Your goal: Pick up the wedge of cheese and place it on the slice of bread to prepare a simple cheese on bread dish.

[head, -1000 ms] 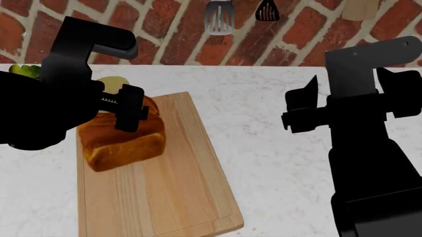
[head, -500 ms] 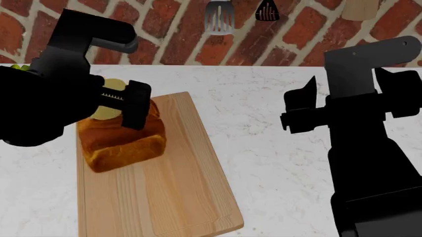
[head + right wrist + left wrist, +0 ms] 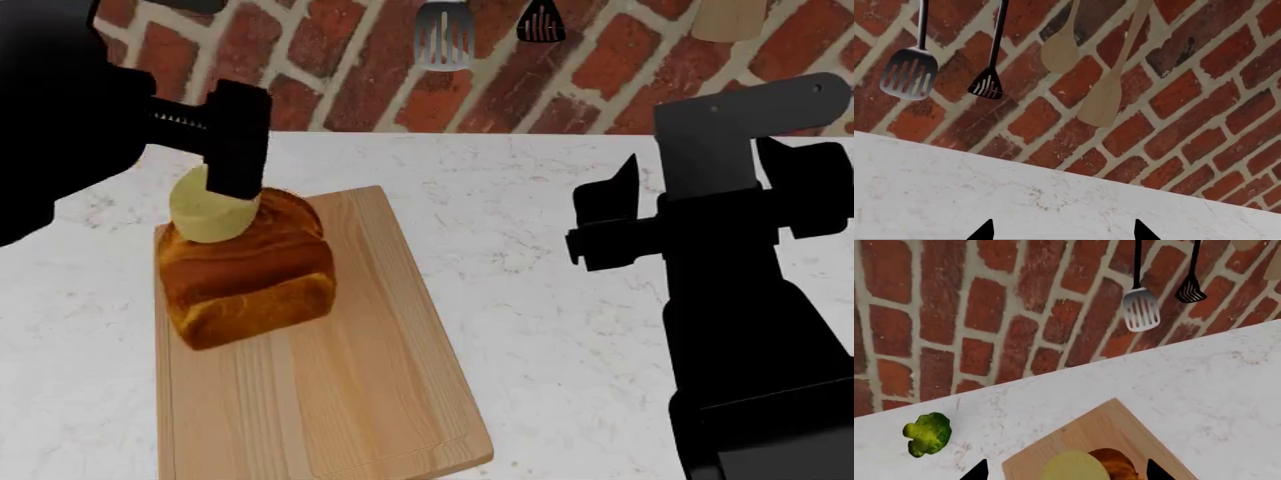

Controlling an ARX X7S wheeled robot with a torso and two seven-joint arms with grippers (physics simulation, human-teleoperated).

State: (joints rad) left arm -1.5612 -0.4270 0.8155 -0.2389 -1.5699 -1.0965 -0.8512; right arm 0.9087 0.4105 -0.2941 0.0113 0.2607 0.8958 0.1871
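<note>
The pale yellow wedge of cheese (image 3: 207, 212) rests on the far left top of the golden-brown slice of bread (image 3: 254, 280), which sits on the wooden cutting board (image 3: 360, 380). My left gripper (image 3: 224, 148) hovers just above the cheese, open and apart from it. In the left wrist view the cheese (image 3: 1074, 468) and bread (image 3: 1119, 465) lie below my left gripper (image 3: 1065, 475), whose black fingertips (image 3: 977, 472) stand wider than the cheese. My right gripper (image 3: 607, 225) hangs open over the counter at the right, and the right wrist view shows the right gripper (image 3: 1062, 232) with nothing between its fingers.
A green broccoli floret (image 3: 927, 434) lies on the white counter (image 3: 534, 300) left of the board, near the brick wall (image 3: 360, 80). A slotted spatula (image 3: 445, 35) and other utensils hang on that wall.
My left gripper has let go of the cheese and risen up and back from the bread. The cheese stays on the bread. The right arm has not moved.
</note>
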